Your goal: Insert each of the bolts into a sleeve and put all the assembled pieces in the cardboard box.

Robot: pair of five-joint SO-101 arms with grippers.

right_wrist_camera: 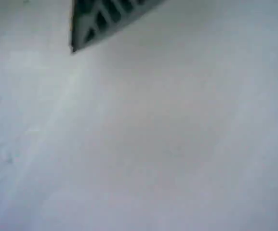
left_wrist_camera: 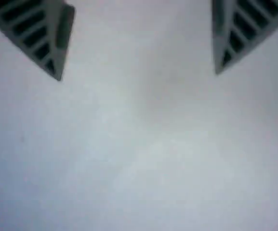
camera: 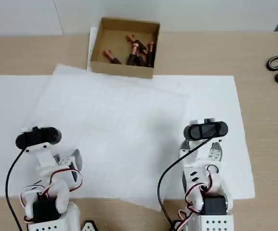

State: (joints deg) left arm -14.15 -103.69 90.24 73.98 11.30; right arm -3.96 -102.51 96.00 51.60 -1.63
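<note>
Noted left gripper spread, empty, at near table edge; could not tell right gripper state. Found pieces in box at far edge; judged task done.

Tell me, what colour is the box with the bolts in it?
Brown, the cardboard box; best seen in the high view.

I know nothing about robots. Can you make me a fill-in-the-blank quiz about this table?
1. The assembled pieces lie inside the cardboard ____.
2. Much of the table is covered by a ____ sheet.
3. Off the sheet, on bare wood, lies a pair of ____.
4. The left gripper is ____ and holds nothing.
Missing words: box; white; scissors; open.
</note>
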